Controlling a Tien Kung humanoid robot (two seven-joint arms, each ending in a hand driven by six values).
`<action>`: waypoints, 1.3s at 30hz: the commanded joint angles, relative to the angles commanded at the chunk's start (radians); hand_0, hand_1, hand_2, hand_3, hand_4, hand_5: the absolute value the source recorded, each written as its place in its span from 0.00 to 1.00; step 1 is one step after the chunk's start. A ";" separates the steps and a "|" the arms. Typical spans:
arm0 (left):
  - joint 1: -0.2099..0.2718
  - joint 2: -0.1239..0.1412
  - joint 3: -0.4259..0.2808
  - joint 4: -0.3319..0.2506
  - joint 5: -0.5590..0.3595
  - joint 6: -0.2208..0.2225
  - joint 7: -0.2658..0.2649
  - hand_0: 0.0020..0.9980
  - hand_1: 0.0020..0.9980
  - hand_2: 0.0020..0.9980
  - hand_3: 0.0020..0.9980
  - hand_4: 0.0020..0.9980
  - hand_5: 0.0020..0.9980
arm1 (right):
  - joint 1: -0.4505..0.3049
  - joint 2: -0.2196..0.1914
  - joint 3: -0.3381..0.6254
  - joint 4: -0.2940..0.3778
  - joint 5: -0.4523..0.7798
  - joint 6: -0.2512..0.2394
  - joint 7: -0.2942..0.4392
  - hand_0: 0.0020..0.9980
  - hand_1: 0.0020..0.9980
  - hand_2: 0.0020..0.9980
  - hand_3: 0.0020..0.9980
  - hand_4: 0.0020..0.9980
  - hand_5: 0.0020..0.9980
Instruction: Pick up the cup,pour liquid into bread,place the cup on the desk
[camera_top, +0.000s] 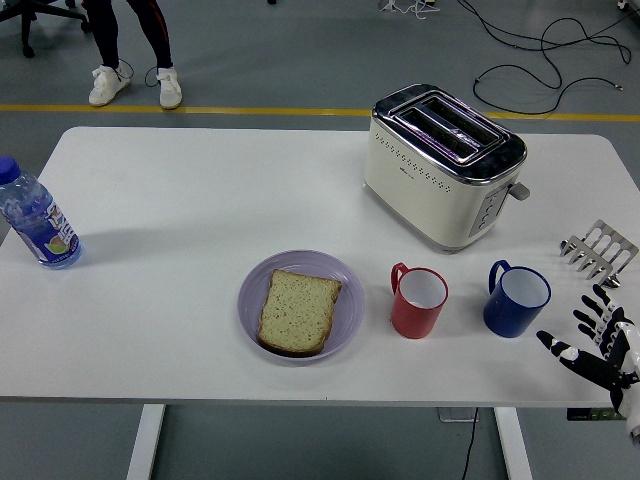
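You're getting bright, even overhead light, a sharp picture, soft shadows on the table (180, 200), glare on the toaster (445, 165).

Grey floor (300, 50) — yellow line (180, 108), cables (545, 45).

Right hand (596, 346) hovers at lower right, fingers spread.

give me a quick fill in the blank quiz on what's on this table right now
1. The bread lies on a ____ plate.
2. The cup right beside the plate is ____.
3. The right hand, fingers spread, is nearest the ____ cup.
4. The water bottle stands at the table's ____ edge.

Missing words: purple; red; blue; left
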 joint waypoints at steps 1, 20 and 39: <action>0.000 0.000 0.000 0.000 0.000 0.000 0.000 0.67 0.71 0.74 0.66 0.42 0.94 | 0.002 0.000 -0.002 -0.003 0.000 -0.003 0.001 0.93 0.87 0.94 1.00 0.98 0.10; 0.015 -0.002 0.008 0.000 0.004 0.000 0.004 0.67 0.71 0.74 0.66 0.42 0.95 | 0.142 0.026 -0.097 -0.137 0.017 -0.045 0.032 0.92 0.87 0.94 1.00 1.00 0.10; 0.007 -0.003 0.021 0.000 -0.014 0.001 0.001 0.67 0.71 0.74 0.66 0.42 0.96 | 0.238 0.045 -0.179 -0.237 0.082 -0.094 0.063 0.92 0.86 0.93 1.00 1.00 0.11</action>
